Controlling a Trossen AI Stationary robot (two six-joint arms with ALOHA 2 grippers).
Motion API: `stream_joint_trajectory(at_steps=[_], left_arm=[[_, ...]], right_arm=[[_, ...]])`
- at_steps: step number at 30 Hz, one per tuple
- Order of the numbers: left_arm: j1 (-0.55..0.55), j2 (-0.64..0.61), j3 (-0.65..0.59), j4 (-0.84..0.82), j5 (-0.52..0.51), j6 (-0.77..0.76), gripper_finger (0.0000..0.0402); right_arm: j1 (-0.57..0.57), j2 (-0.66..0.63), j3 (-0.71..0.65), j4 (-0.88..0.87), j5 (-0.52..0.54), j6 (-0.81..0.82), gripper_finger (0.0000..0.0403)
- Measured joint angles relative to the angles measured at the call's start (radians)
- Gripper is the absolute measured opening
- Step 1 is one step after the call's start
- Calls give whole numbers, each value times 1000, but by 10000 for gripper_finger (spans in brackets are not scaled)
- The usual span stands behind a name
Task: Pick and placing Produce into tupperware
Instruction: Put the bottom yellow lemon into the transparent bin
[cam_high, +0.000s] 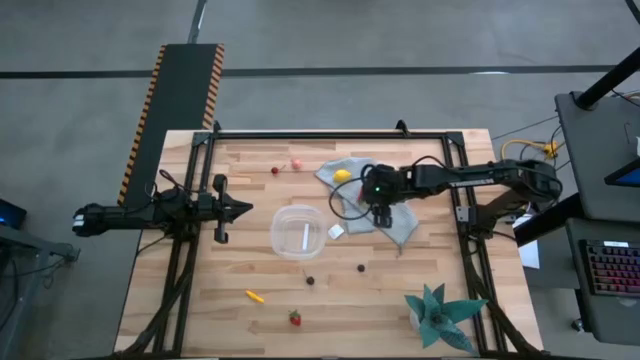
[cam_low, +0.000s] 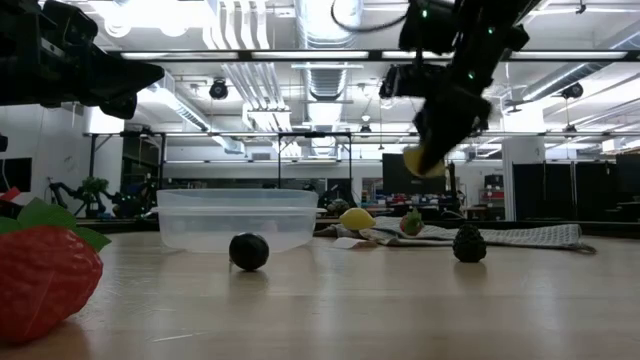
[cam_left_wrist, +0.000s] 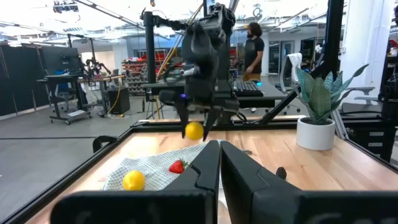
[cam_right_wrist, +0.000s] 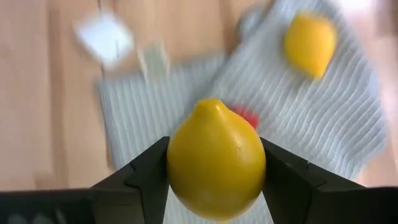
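Note:
My right gripper hovers over the grey-blue cloth, shut on a yellow lemon. A second lemon and a red berry lie on the cloth. The clear tupperware stands on the table to the cloth's left. Two dark round pieces, an orange carrot piece and a strawberry lie toward the near edge. Two red pieces lie toward the far edge. My left gripper waits shut, left of the tupperware. My right gripper pinches the lemon's two opposite sides between its fingers, coming from above and pointing down. The lemon is lifted clear of the cloth, and its lower part shows below the fingertips.
A small white square tag lies between the tupperware and the cloth. A teal spiky plant in a white pot stands at the near right corner. A black frame borders the table. A person stands in the room beyond.

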Motion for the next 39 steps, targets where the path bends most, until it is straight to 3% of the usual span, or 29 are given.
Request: stream_joint_trajectory(at_steps=[4, 9, 16, 27, 39], left_arm=[[0, 0, 0, 0, 0, 0, 0], [0, 1, 0, 0, 0, 0, 0], [0, 0, 0, 0, 0, 0, 0], [0, 3, 0, -2, 1, 0, 0], [0, 6, 0, 27, 1, 0, 0]], right_arm=[[7, -41, 0, 145, -64, 54, 196], [44, -52, -3, 275, -69, 86, 196], [108, 30, 1, 416, -72, 81, 194], [134, 283, 210, 404, -135, -14, 194], [126, 524, 456, 261, -144, -129, 194]])
